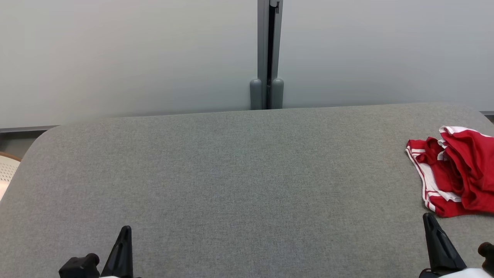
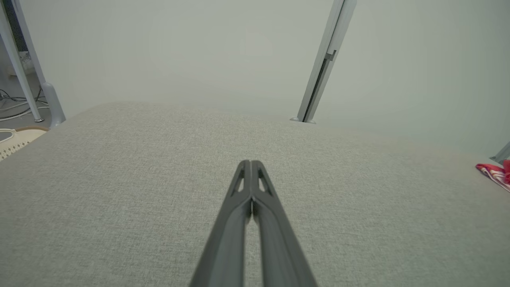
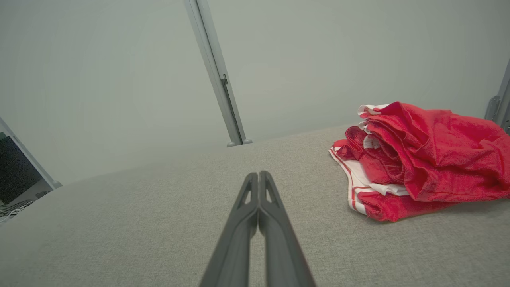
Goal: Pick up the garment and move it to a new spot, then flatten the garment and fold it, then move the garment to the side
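The red and white garment (image 1: pixel 463 177) lies bunched up at the right edge of the grey table (image 1: pixel 231 173), partly cut off in the head view. Its shape is hard to tell. The left gripper (image 2: pixel 251 162) and right gripper (image 3: pixel 259 173) both have fingers pressed together, empty.

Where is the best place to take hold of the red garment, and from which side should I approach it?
Probably the raised ridge of folds on top of the red garment, approached with the right fingers from its left, near side. That ridge stands up bunched; the striped hem lies flat on the table.
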